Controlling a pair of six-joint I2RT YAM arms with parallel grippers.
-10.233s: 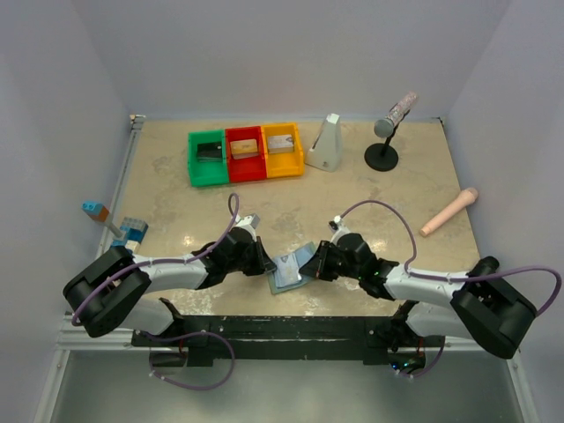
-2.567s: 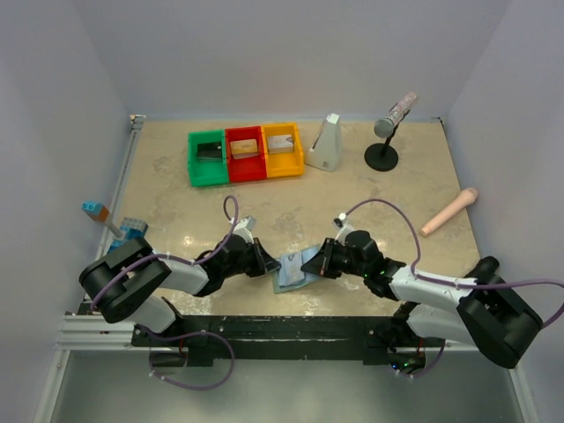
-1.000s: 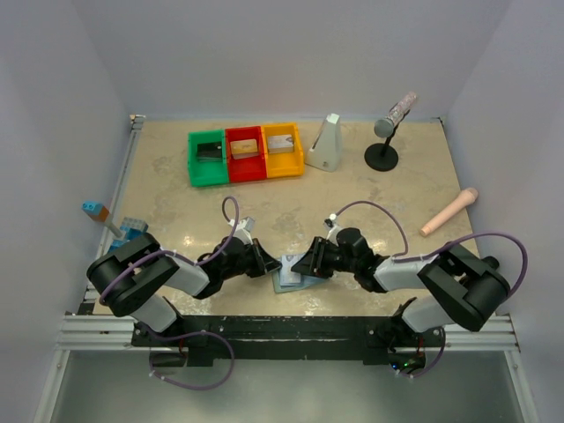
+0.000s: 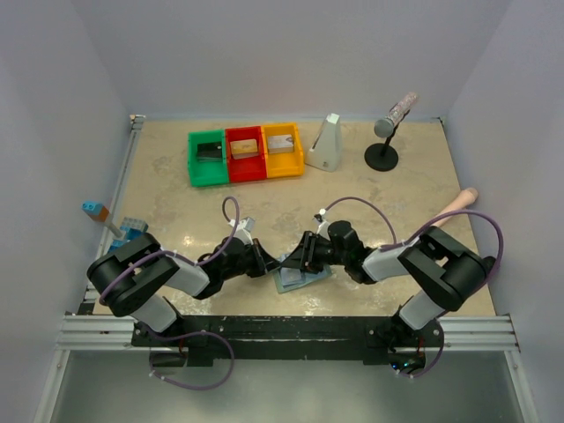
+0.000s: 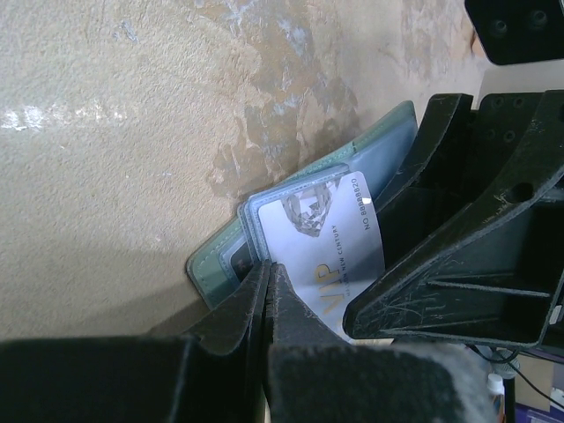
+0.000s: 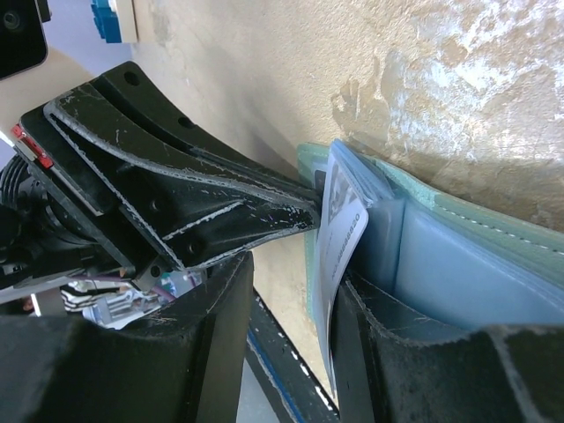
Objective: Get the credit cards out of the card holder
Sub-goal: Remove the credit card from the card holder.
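The grey-green card holder [image 4: 295, 276] lies open on the table's near middle, and its pale blue pockets [image 6: 458, 264] show in the right wrist view. A silver-grey card [image 5: 326, 233] marked VIP sticks halfway out of a pocket. It also shows in the right wrist view [image 6: 342, 242]. My left gripper [image 5: 267, 280] is shut on the card holder's [image 5: 211, 264] left edge. My right gripper [image 6: 291, 300] is open, and the silver card stands between its jaws, close to the right finger [image 6: 379, 352]. A dark shape in a pocket by my left fingertips may be the black card.
Green [image 4: 208, 159], red [image 4: 245, 155] and yellow [image 4: 283, 152] bins stand at the back left. A white wedge-shaped object [image 4: 325, 143] and a microphone on a stand [image 4: 386, 132] are at the back. A pink cylinder [image 4: 458, 204] lies right, and blue toy bricks [image 4: 123, 231] lie left.
My right gripper has slid left to the card holder and now straddles the silver card. My left gripper has stayed on the card holder's left edge.
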